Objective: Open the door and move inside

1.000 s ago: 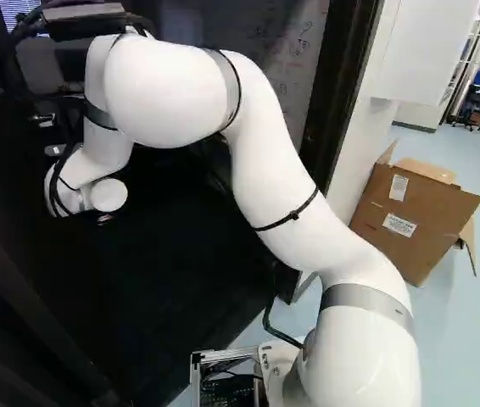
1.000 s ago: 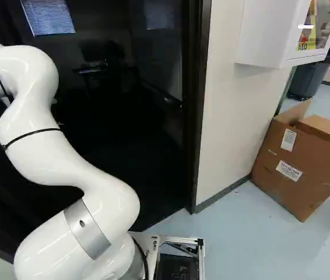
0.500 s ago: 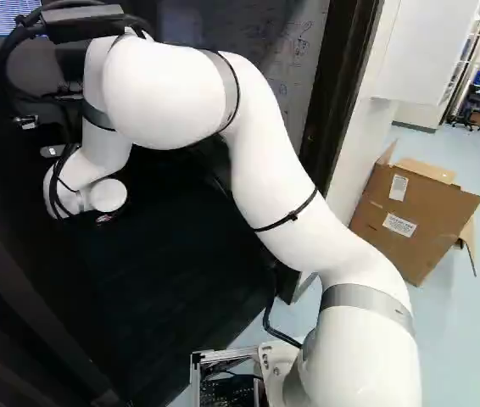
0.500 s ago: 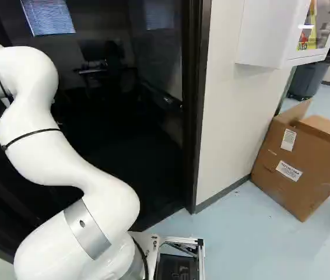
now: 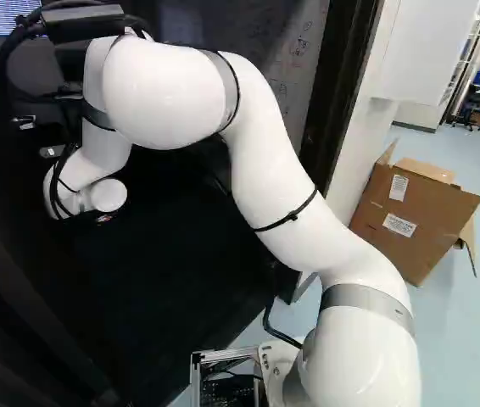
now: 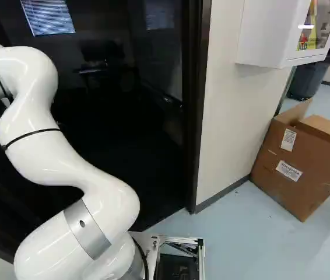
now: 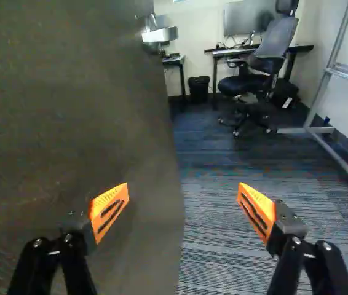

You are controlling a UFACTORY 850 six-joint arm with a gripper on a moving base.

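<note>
The door [image 7: 75,123] fills one side of the wrist view as a broad dark panel, standing at least partly open, with the room showing past its free edge. A metal handle [image 7: 160,35] sits high on that edge, ahead of the end effector [image 7: 183,212]. The end effector is spread wide and has hold of nothing: one orange pad [image 7: 109,210] is over the door's face, the other beyond the edge, over the carpet [image 7: 254,203]. Whether the nearer finger touches the panel, I cannot tell.

The door will likely feel heavy and stiff, swinging only about its hinges, perhaps against a closer. Its flat face looks too smooth to pinch and may let a pad slide. The handle is the place to grip for pulling; for pushing, a steady press near the free edge should need least force. Easing off early could let it swing back on the arm [image 5: 282,178].

Further out, an office chair [image 7: 266,55] stands at a table [image 7: 297,47] inside. Beside the doorway come the dark frame [image 6: 196,105], the pale wall [image 6: 226,116] and a cardboard box [image 6: 299,169] on the floor [image 6: 241,245].
</note>
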